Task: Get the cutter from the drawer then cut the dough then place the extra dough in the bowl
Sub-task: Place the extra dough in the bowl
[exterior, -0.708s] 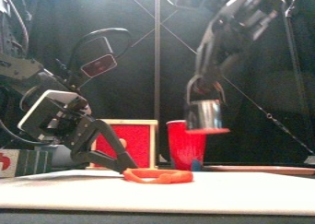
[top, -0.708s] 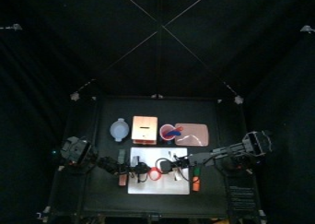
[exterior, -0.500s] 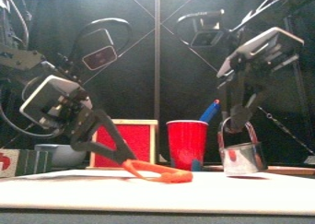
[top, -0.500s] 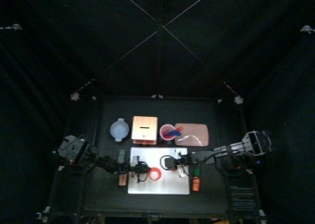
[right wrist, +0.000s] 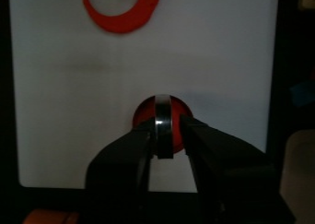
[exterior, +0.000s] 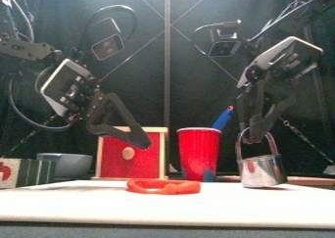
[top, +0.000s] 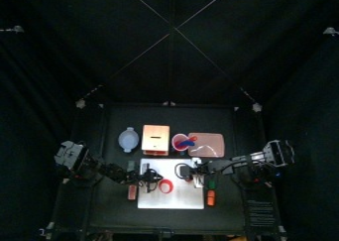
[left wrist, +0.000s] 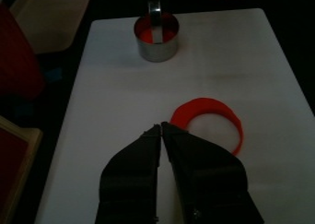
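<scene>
So, the right gripper (right wrist: 160,126) is open around the wire handle of the cutter (exterior: 262,169), which stands right under it on the white cutting board (left wrist: 110,89) with a red dough disc (left wrist: 153,27) inside. The left gripper (left wrist: 163,128) is closed all the way with nothing in it. It hovers just above the dough ring (exterior: 164,186), which lies flat between both grippers.
</scene>
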